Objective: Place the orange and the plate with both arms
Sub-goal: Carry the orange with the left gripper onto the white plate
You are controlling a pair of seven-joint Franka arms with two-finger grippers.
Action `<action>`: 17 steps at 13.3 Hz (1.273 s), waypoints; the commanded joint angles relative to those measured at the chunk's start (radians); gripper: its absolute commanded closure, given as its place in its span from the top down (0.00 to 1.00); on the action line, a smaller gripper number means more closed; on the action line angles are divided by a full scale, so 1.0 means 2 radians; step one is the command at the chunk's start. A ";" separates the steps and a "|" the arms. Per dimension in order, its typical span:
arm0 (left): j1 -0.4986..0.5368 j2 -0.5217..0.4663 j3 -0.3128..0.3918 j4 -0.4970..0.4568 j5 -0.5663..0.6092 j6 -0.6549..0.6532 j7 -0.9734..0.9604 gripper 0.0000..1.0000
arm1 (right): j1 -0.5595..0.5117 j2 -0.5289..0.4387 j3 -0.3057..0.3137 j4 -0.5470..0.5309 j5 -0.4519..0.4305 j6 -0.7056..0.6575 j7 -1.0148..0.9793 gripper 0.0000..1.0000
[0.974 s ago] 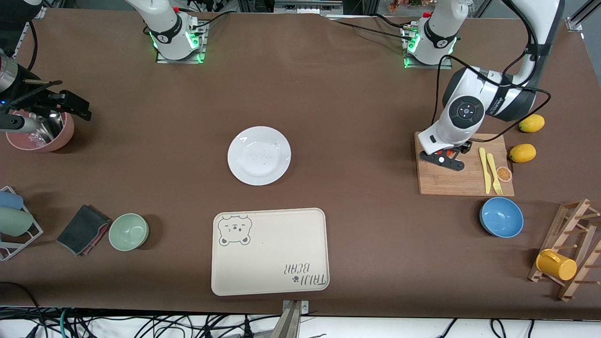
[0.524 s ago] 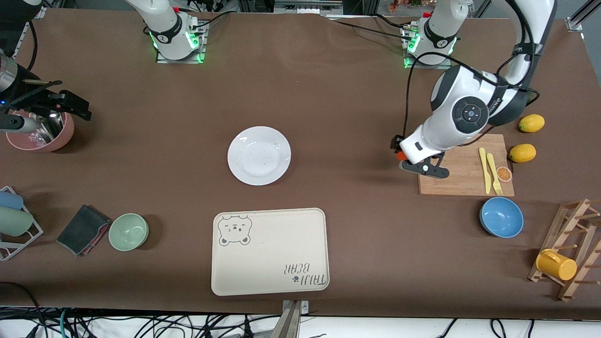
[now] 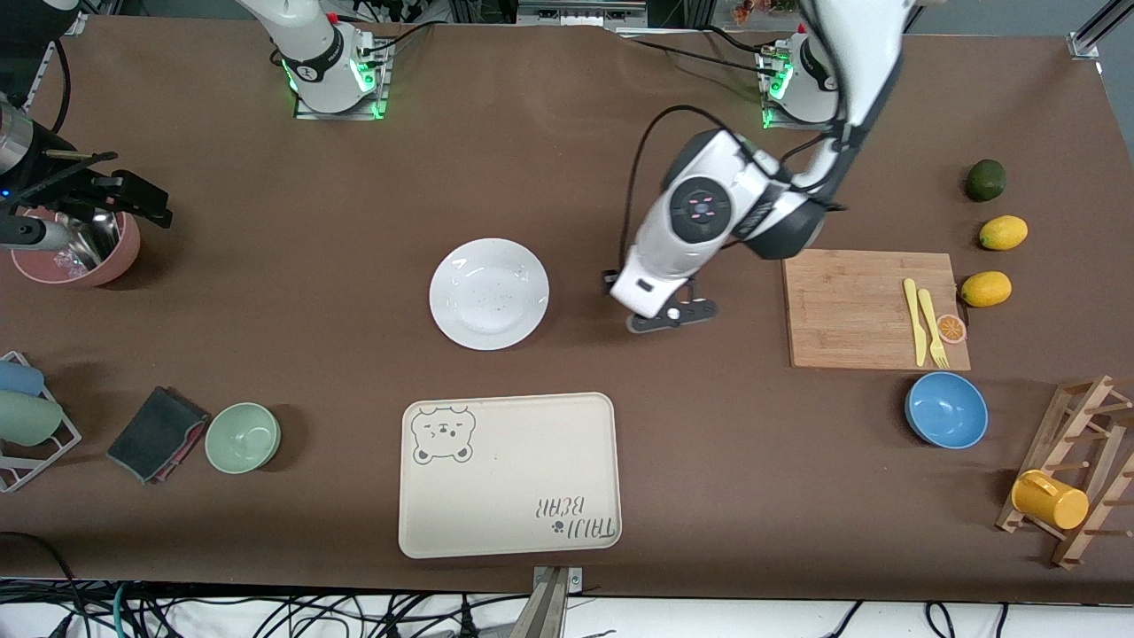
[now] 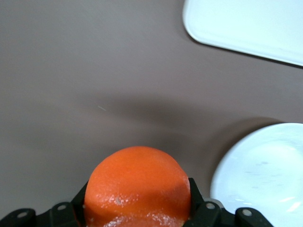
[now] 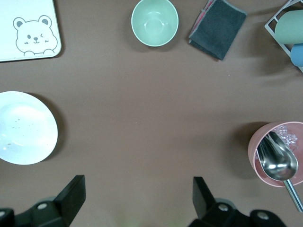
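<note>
Two fingers of the left gripper point(image 4: 137, 220) are clamped on the orange point(image 4: 138, 187), which fills the lower middle of the left wrist view with bare brown table under it and the plate point(image 4: 265, 175) at the lower right. In the front view the left gripper point(image 3: 660, 310) hangs right of centre, over open table between the plate point(image 3: 489, 293) at the middle of the frame and the board point(image 3: 873, 308) at the right; the fruit itself is hidden there under the wrist. The tray point(image 3: 508, 474) lies in the lower middle, nearer the front camera than the plate. The right gripper point(image 5: 135, 203) waits with its fingers wide apart and nothing between them, over the table at the right arm's end near the pink bowl point(image 3: 80, 252) at the frame's left edge; in the right wrist view the plate point(image 5: 26, 127) sits at the left edge. As I judge it, the orange is in transit toward the plate. Risks: the round, bumpy skin may slip in a narrow pinch if the arm swings fast; dropped from height it could roll off the shallow rim; and if the right arm reaches for the plate at the same time, the two could collide.
</note>
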 commanded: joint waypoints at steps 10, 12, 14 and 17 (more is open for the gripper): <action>-0.111 0.123 0.006 0.092 -0.056 0.149 -0.191 0.17 | -0.002 -0.001 0.000 0.003 0.008 -0.009 -0.004 1.00; -0.122 0.139 0.011 0.093 -0.053 0.150 -0.187 0.18 | -0.002 -0.001 0.000 0.003 0.008 -0.009 -0.004 1.00; -0.122 0.140 0.011 0.094 -0.053 0.153 -0.189 0.77 | -0.002 -0.001 0.000 0.003 0.008 -0.010 -0.004 1.00; -0.118 0.127 0.015 0.097 -0.052 0.153 -0.188 1.00 | -0.002 -0.001 0.000 0.003 0.008 -0.009 -0.004 1.00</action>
